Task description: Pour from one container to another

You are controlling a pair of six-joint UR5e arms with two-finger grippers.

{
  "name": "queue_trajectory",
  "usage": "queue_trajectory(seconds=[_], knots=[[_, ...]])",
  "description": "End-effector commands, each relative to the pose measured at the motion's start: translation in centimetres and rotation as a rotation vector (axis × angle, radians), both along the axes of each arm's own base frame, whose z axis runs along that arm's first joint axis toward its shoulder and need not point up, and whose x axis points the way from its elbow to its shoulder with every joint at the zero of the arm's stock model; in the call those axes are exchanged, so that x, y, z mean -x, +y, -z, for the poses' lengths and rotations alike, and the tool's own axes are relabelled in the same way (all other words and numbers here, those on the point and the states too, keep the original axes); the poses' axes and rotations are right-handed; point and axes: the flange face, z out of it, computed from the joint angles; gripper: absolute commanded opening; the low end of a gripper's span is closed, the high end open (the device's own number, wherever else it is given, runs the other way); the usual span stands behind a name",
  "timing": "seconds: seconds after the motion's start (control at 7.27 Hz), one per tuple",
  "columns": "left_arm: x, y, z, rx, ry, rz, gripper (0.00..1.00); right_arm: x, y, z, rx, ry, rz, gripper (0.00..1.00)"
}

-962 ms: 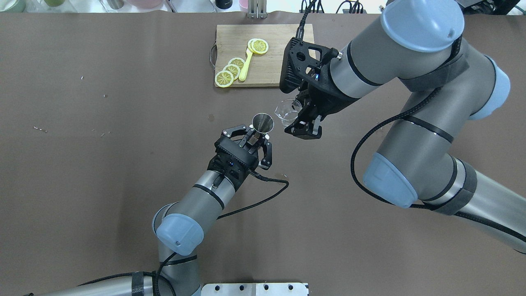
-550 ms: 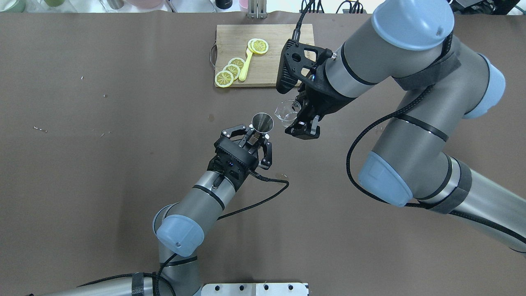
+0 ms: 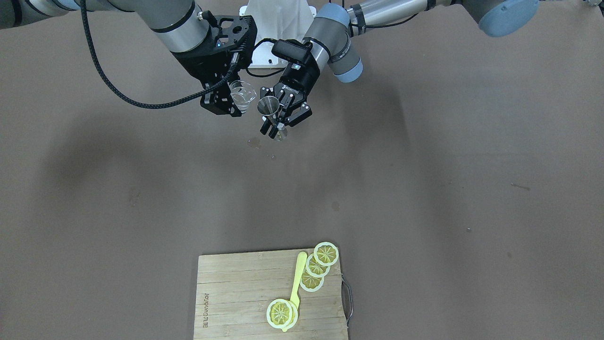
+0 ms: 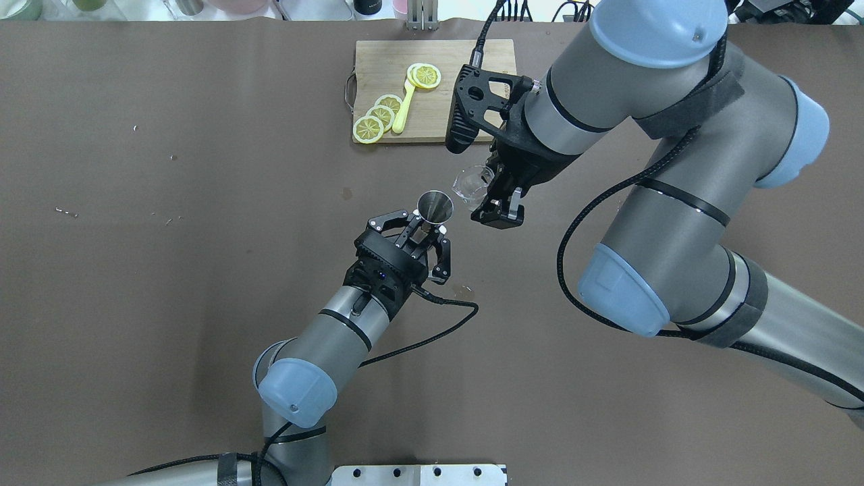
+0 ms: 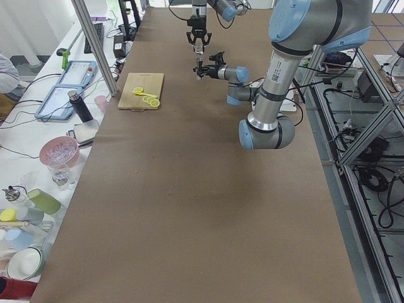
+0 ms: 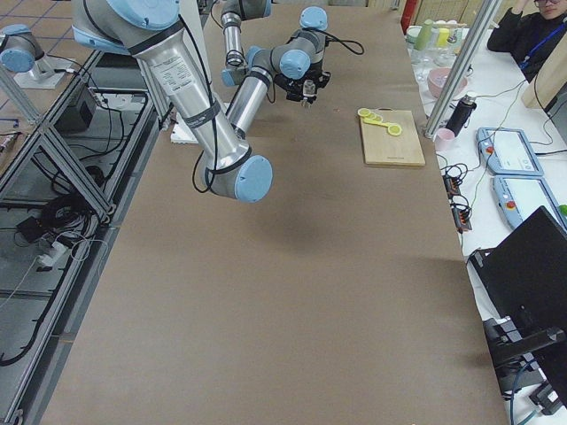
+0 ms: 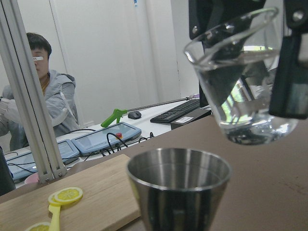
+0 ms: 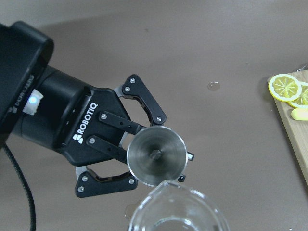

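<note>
— Why hold them so close together?
— My right gripper [image 4: 493, 192], clamped on the clear, thick-based tumbler [image 4: 472, 183], tilts it just above the jigger [image 4: 435, 204], ready to pour.
— And the left?
— My left gripper [image 4: 424, 233] pinches the dull-grey hourglass jigger's waist, keeping it upright over the middle of the table [image 4: 202, 270], short of the far-edge wooden board [image 4: 432, 67].

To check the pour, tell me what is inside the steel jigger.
The jigger shows only bare metal in its upper cone, no liquid evident. The tumbler overlaps its near edge; the lower cone is hidden.
</note>
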Motion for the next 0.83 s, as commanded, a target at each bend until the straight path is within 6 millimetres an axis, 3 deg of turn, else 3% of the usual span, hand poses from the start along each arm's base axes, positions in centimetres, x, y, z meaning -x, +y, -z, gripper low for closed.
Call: queue_trajectory(seconds=[0.0, 0.41, 0.69], knots=[[0.2, 0.1, 0.5, -0.004, 0.005, 0.002, 0.00, 0.0, -0.2, 1.1, 0.018, 0.049, -0.005, 0.00], [1.0, 0.2, 1.7, -0.008, 0.023, 0.003, 0.00, -0.1, -0.4, 1.3, -0.010, 0.111, -0.003, 0.00], [0.9, 0.2, 1.4, -0.008, 0.018, 0.002, 0.00, 0.4, 0.0, 1.6, -0.014, 0.134, 0.005, 0.00]])
